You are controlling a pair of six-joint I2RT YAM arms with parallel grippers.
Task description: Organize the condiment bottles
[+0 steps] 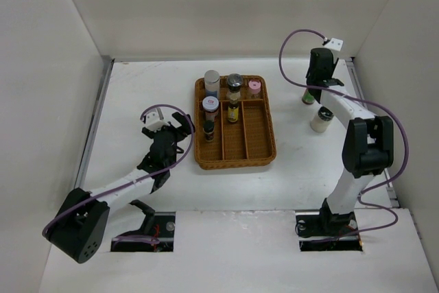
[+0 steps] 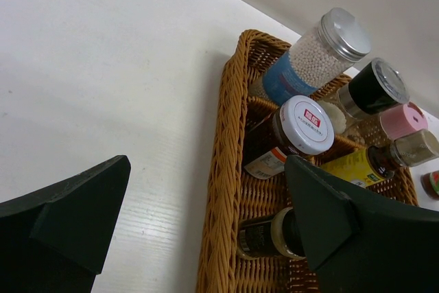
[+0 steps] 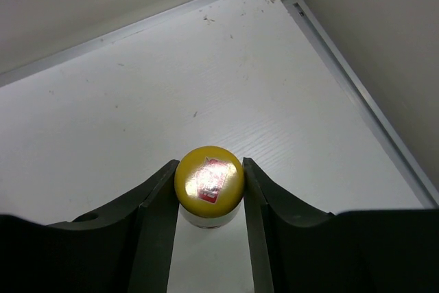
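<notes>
Straddling the yellow-capped green bottle (image 3: 209, 184), upright on the far-right worktop (image 3: 206, 80) (well apart from the wicker tray (image 1: 264, 149)), the right fingers (image 3: 156, 200) grip its cap from both sides; the left fingers (image 2: 75, 204) gape empty beside that tray.

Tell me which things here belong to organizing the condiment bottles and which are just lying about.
Job:
- yellow-capped bottle in the right gripper
- black-capped jar
- six bottles in the wicker tray, and the tray itself

Lying about:
- purple cables
</notes>
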